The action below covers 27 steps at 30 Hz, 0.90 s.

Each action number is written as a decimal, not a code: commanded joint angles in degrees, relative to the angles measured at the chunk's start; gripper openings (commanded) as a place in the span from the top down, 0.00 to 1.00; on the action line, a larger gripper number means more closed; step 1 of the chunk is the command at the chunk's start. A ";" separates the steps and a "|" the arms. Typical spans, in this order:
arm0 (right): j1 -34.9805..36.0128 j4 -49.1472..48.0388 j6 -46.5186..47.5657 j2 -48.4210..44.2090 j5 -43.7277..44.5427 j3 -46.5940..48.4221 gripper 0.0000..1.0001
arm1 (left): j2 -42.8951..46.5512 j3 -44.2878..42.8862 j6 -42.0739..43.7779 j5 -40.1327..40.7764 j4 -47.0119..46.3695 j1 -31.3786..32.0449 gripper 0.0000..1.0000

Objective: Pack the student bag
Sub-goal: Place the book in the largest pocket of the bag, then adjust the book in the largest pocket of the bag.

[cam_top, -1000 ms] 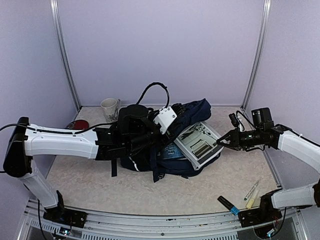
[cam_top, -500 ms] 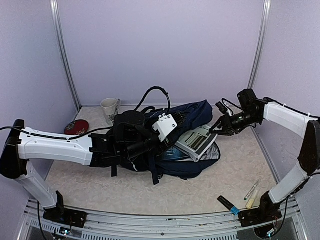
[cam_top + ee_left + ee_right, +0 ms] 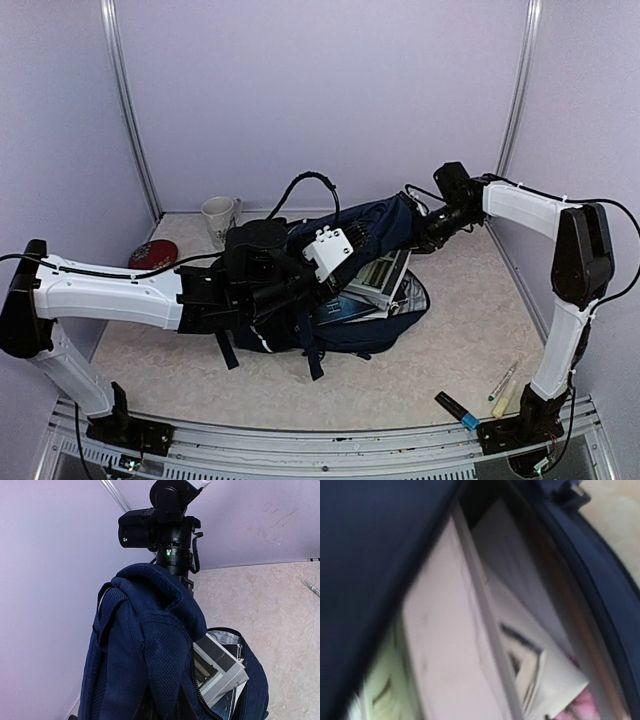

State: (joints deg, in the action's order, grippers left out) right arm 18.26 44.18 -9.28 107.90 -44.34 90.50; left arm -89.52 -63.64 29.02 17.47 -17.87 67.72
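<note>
L end effector [image 3: 348, 258] closed, arm extended; R arm [image 3: 520, 208] bent inward.

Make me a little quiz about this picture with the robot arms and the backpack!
1. True or false: books are poking out of the open backpack.
2. Where is the mug? A) at the back left of the table. B) inside the backpack. C) on top of the books.
3. What small things lie near the front right corner of the table?

Key: 1 true. 2 A. 3 pens.
</note>
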 commanded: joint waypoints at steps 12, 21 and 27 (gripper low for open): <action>-3.84 -22.06 -9.82 -21.39 14.25 -19.56 0.04 | 3.01 -0.25 -2.83 -3.23 -10.53 -0.84 1.00; -2.97 -49.37 -33.56 -36.35 8.45 -49.74 0.02 | 1.91 -0.93 -2.93 -3.81 -10.59 -1.02 1.00; -0.38 -64.32 -36.60 -31.05 2.96 -50.88 0.11 | 2.22 -0.88 -3.27 -5.83 -10.11 -0.95 1.00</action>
State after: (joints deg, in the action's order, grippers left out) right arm 16.43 -3.22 -40.05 73.95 -36.25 38.50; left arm -89.49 -63.02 25.85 16.25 -19.70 66.43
